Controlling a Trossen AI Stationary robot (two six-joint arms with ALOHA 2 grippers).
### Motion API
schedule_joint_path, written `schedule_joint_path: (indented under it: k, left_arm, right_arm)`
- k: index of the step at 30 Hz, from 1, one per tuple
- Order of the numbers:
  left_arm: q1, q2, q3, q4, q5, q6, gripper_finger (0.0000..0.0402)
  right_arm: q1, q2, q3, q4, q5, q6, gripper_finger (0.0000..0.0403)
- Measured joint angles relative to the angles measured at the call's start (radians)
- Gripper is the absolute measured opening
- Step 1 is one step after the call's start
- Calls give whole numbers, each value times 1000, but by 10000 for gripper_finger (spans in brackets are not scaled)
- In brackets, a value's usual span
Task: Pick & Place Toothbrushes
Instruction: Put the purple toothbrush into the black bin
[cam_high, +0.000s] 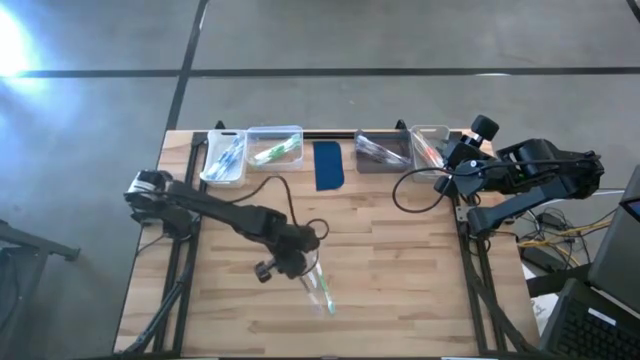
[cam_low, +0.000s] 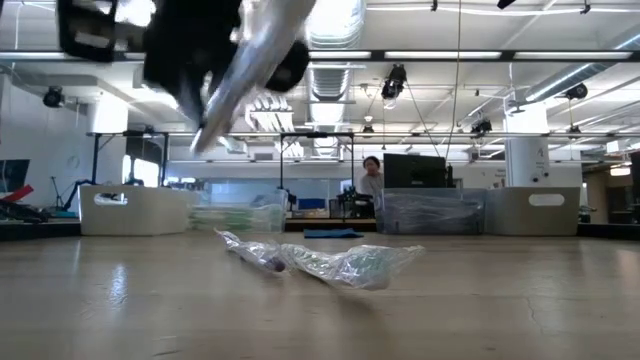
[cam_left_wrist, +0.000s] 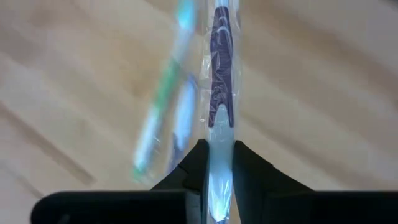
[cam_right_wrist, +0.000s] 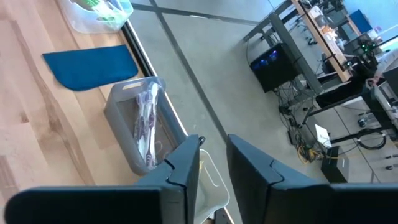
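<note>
Between the clamped fingers of the left gripper (cam_left_wrist: 219, 163), a wrapped toothbrush (cam_left_wrist: 219, 93).

The right pincer (cam_right_wrist: 212, 167) hangs above the rim of a pale bin (cam_right_wrist: 208, 186), its two dark fingers (cam_right_wrist: 183, 163) apart with nothing between them. Just beside that bin stands a grey bin (cam_right_wrist: 124, 134) holding wrapped toothbrushes (cam_right_wrist: 148, 127). Beyond the grey bin a dark blue pad (cam_right_wrist: 92, 66) lies flat on the wooden surface (cam_right_wrist: 31, 124), and past the pad stands a clear bin (cam_right_wrist: 99, 15) with green items inside.
</note>
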Motion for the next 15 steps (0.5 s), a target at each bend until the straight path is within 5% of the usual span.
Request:
schedule_joint_path:
  k: [15]
  left_arm:
    - [139,-44,45,519,50,-367,47]
  right_arm:
    - [0,-1,0,-1,-76,3,110]
